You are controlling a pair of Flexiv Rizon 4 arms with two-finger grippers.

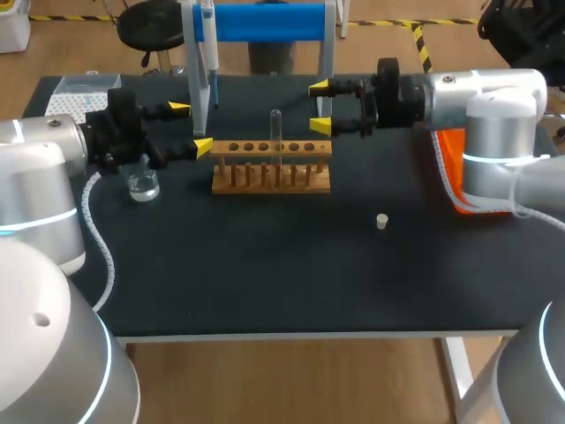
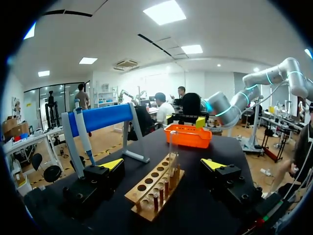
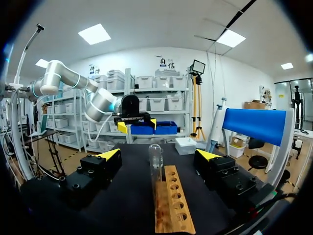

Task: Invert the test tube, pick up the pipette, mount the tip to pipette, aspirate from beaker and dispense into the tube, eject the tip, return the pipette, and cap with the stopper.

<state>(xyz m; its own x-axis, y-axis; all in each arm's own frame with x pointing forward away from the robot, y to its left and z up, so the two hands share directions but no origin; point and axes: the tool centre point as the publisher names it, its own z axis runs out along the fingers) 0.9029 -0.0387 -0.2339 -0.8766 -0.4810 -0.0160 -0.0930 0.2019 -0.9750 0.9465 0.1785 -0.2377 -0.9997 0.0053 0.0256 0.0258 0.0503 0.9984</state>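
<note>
Both of my pincers stand wide open and hold nothing, facing each other across the wooden rack (image 1: 271, 168) at the middle of the black table (image 1: 265, 283). My left pincer (image 1: 191, 128) hangs just off the rack's left end. My right pincer (image 1: 320, 107) hangs by the rack's right end, slightly to the far side.

The test tube (image 1: 275, 132) stands upright in one of the rack's middle holes, touched by neither pincer. Its upper end looks rounded. In each wrist view the tube rises ahead of the pincer, between the spread yellow tips.

The beaker (image 1: 143, 185) sits on the table near the rack's left end, just on the near side of my left pincer. The small pale stopper (image 1: 381, 222) lies alone on the right half of the table, nearer than the rack and well apart from it.

The pipette (image 1: 209, 53) hangs upright on the stand with the blue bar (image 1: 265, 22) at the table's far edge, behind the rack. The tip box (image 1: 75, 97) rests at the far left corner, behind my left arm. An orange tray (image 1: 448, 163) lies at the right edge, partly hidden by my right arm.
</note>
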